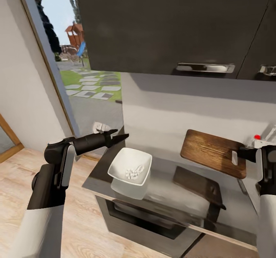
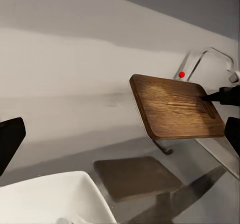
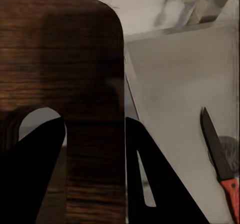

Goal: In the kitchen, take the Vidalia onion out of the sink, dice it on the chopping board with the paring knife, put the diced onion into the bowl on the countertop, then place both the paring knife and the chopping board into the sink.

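Dark-brown grained wooden chopping board point(image 1: 212, 151) lifted clear of glossy dark-grey countertop point(image 1: 165, 189), clamped by right gripper point(image 3: 95, 134) at handle end.

Diced onion already in white square bowl point(image 1: 130, 166); red-handled, dark-bladed paring knife point(image 3: 221, 164) already in grey steel sink point(image 3: 170, 94). Board alone left. Left gripper point(image 1: 122, 136) empty, jaws apparently closed.

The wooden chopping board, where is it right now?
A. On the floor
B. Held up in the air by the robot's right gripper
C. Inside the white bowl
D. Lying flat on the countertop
B: the chopping board hangs above the countertop, casting a shadow on it, with the right gripper clamped on its handle end.
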